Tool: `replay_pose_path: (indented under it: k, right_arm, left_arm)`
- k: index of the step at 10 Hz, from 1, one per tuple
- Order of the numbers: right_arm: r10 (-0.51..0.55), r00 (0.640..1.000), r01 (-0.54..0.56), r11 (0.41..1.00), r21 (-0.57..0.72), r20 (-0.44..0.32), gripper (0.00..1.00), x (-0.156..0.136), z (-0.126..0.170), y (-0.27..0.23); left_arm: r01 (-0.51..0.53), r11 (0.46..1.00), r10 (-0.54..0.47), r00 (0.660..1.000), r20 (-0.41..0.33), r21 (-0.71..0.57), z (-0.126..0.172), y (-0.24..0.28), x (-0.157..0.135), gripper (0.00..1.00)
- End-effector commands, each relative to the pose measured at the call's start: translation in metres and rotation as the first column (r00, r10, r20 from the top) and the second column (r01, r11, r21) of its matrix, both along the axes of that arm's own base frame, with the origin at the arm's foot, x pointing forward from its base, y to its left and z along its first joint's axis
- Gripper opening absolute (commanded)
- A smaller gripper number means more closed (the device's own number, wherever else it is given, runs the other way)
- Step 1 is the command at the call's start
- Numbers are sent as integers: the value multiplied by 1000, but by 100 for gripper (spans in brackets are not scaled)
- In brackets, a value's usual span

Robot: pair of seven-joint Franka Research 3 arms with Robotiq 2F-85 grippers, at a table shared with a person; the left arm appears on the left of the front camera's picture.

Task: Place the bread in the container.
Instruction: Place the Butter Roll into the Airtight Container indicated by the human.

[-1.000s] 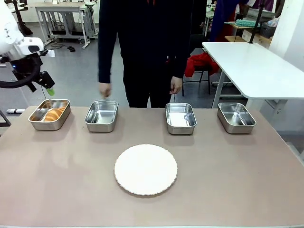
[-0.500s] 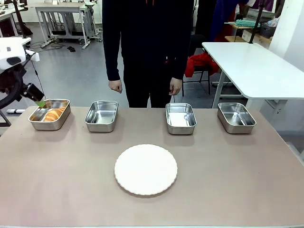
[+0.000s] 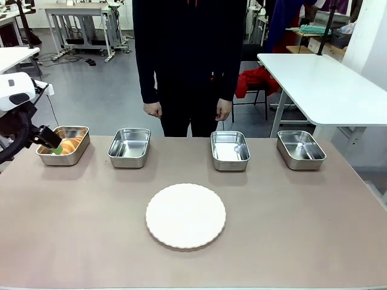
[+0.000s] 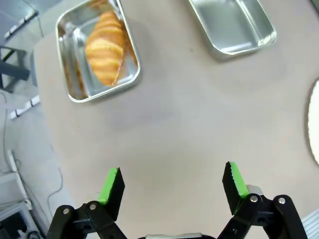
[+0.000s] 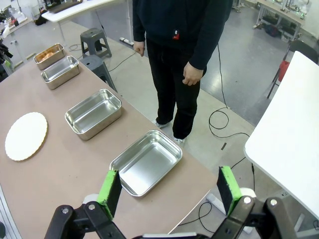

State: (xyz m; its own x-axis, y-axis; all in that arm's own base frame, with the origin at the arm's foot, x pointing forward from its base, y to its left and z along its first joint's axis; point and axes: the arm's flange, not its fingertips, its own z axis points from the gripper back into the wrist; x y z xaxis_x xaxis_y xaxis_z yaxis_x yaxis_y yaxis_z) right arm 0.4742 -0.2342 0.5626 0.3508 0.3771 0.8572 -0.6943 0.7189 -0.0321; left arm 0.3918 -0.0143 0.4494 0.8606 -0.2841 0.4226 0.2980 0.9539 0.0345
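Left arm [image 3: 18, 118] lower, half cut off

Four trays are lining the far edge of the table [image 3: 91, 241], the leftmost container [image 3: 77, 148] carrying the bread [image 3: 71, 145], with open gaps lying between them. The plate [image 3: 185, 215] is occupying the middle, leaving bare tabletop on both sides and in front. The person [image 3: 190, 60] is standing close behind the middle trays, hands hanging above that edge.
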Motion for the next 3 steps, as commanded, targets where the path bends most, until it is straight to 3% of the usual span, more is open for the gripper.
replay_pose_path:
  k: [1, 2, 3]
  right_arm:
    - [4, 1000, -4, 1000, 3, 7, 100, 0, 2, 2]
    - [4, 1000, -4, 1000, 3, 7, 100, 0, 2, 2]
    - [4, 1000, -4, 1000, 3, 7, 100, 0, 2, 2]
  left_arm:
    - [-41, 999, 43, 994, -101, 24, -17, 13, 1, 99]
    - [0, 1000, 0, 1000, 0, 0, 0, 0, 0, 99]
    - [0, 1000, 0, 1000, 0, 0, 0, 0, 0, 99]
